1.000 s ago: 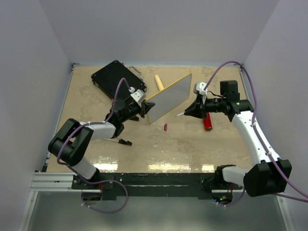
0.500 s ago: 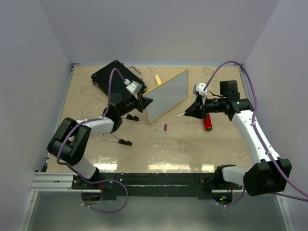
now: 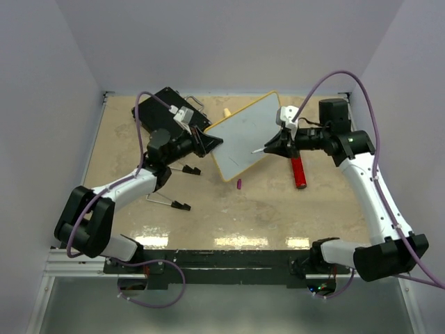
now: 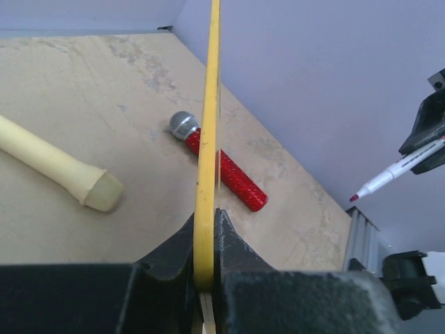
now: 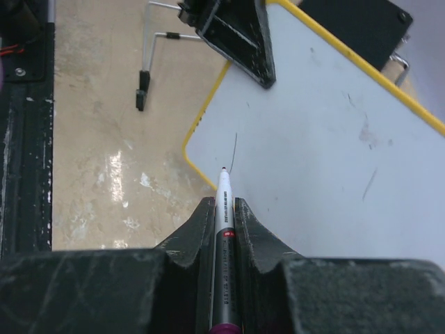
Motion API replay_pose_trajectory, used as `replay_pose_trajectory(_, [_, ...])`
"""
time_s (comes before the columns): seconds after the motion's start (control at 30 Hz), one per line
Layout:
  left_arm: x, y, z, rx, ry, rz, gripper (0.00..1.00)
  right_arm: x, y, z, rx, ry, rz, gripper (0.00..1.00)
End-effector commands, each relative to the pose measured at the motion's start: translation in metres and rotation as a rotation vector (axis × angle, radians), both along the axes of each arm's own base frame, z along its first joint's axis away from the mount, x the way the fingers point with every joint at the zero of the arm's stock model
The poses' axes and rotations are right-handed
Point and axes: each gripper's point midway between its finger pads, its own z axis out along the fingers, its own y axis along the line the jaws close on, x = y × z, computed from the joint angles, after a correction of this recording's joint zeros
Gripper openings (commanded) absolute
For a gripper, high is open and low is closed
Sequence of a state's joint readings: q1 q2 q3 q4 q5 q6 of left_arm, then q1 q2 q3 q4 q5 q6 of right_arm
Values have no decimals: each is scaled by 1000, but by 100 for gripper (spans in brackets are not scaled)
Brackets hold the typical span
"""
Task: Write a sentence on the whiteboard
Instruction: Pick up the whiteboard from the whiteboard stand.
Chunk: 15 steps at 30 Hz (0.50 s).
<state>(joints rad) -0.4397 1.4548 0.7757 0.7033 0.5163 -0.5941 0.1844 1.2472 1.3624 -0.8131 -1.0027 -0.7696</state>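
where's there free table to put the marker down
Bare tabletop lies at the front, between the magenta cap, the red microphone and the near edge. Crowded back left: black case, metal stand, left hand holding the whiteboard.

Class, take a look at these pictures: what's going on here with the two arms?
The left gripper is clamped on the edge of the whiteboard, holding it up at a tilt. The right gripper holds a marker with its tip aimed at the board's face, still well short of touching it. No sentence is written on the board yet.
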Motion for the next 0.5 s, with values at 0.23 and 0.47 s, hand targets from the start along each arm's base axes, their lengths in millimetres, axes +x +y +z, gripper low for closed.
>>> replay_pose_trajectory(0.23, [-73,0,49,-302,72,-191,0,-41,49,49,-23,-189,53,0])
replay_pose_trajectory(0.47, [-98,-3,39,-300,125,-214,0,-55,42,49,-26,-214,55,0])
